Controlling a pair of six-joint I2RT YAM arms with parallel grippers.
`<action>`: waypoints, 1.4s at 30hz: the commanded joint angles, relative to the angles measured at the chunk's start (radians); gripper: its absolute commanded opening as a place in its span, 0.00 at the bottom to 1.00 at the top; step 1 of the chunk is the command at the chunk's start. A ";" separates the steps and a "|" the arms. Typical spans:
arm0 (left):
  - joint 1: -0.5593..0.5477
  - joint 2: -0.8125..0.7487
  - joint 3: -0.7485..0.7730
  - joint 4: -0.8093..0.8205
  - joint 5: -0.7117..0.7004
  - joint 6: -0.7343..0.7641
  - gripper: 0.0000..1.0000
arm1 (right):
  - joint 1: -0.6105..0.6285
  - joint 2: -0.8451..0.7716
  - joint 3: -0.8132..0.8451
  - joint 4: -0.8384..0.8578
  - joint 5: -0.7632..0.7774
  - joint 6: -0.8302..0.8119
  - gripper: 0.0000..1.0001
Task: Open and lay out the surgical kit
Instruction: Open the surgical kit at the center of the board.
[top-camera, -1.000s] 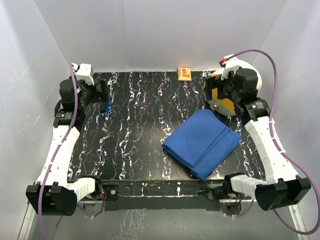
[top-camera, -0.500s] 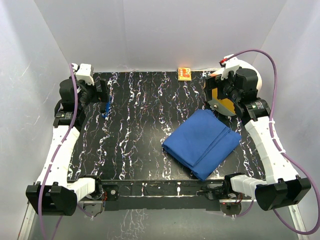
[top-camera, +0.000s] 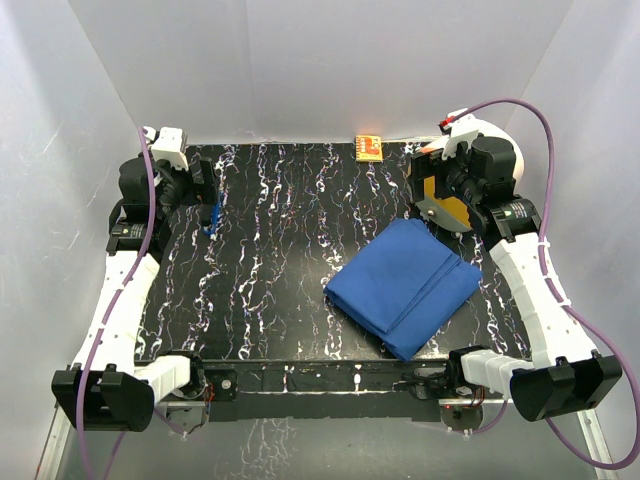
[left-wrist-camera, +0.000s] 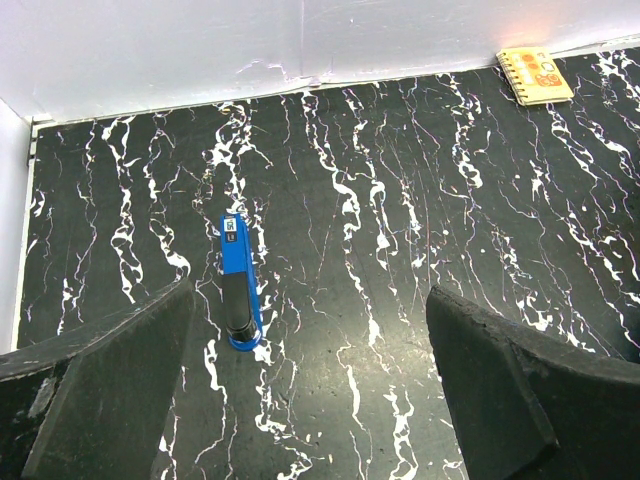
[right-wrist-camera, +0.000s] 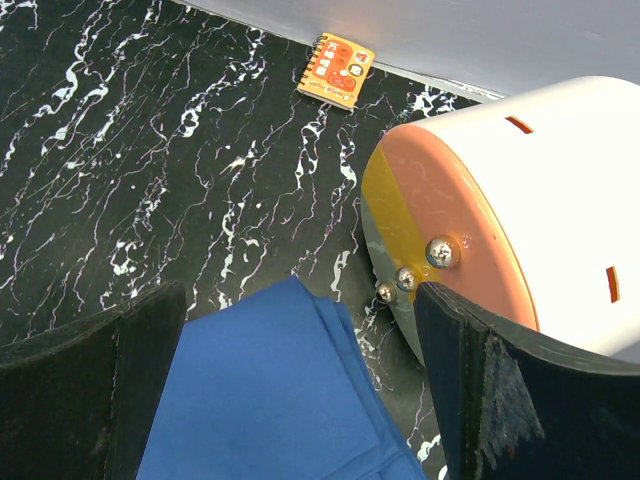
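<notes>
The surgical kit is a folded royal-blue cloth wrap lying closed on the black marbled table, front right. Its far corner shows in the right wrist view. The steel tray, forceps, clamps and packets are hidden. My right gripper hangs above the wrap's far corner, beside the cylinder, jaws wide open and empty. My left gripper is at the far left, high over the table, open and empty.
A big white-and-orange cylinder lies on its side at the back right, close to my right gripper. A small orange notebook sits at the back edge. A blue-and-black pen-like tool lies under my left gripper.
</notes>
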 joint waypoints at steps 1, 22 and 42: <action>0.000 -0.008 0.000 0.006 0.001 0.000 0.99 | 0.001 -0.008 0.000 0.037 0.000 0.002 0.98; 0.000 -0.008 0.000 0.006 0.001 0.000 0.99 | 0.001 -0.008 0.000 0.037 0.000 0.002 0.98; -0.002 0.000 -0.001 0.001 -0.004 0.001 0.99 | -0.003 0.000 0.000 0.002 -0.001 0.001 0.98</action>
